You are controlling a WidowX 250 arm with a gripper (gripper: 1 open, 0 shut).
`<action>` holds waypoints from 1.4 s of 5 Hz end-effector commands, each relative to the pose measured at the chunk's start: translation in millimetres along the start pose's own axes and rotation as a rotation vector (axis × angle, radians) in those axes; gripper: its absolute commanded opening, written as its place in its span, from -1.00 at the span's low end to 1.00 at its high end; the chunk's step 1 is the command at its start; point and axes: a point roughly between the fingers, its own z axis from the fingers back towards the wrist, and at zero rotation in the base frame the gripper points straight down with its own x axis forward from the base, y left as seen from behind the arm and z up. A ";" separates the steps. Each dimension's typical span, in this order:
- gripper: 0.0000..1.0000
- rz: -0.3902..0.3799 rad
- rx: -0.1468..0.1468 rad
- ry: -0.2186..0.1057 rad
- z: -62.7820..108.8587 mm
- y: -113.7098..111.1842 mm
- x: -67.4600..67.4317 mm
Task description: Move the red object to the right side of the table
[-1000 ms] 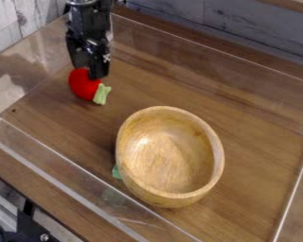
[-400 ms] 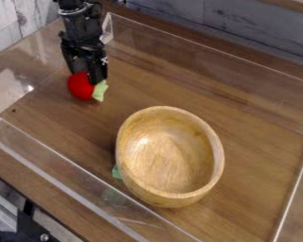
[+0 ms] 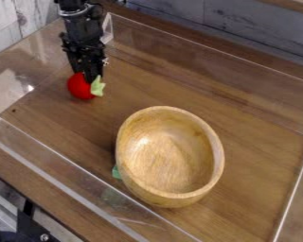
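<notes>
The red object (image 3: 77, 88), a small toy fruit with a pale green stem piece, lies on the dark wooden table (image 3: 249, 90) at its far left. My black gripper (image 3: 87, 76) points straight down onto it. Its fingers are drawn in against the fruit's top, which they partly hide. The fruit still rests on the tabletop.
A large round wooden bowl (image 3: 170, 154) stands in the middle near the front edge, with a small green scrap (image 3: 116, 173) at its left foot. Clear acrylic walls (image 3: 53, 161) rim the tabletop. Bare wood lies to the right of the bowl.
The gripper has sunk slightly onto the red object and its fingers have narrowed from wide open to pressed against the fruit. The fruit and bowl have stayed put.
</notes>
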 end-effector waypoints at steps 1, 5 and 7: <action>-1.00 -0.021 0.061 -0.039 31.2 -14.4 2.6; -1.00 -0.026 0.124 -0.096 66.9 -159.9 14.0; -1.00 -0.160 0.086 -0.116 48.8 -257.3 32.0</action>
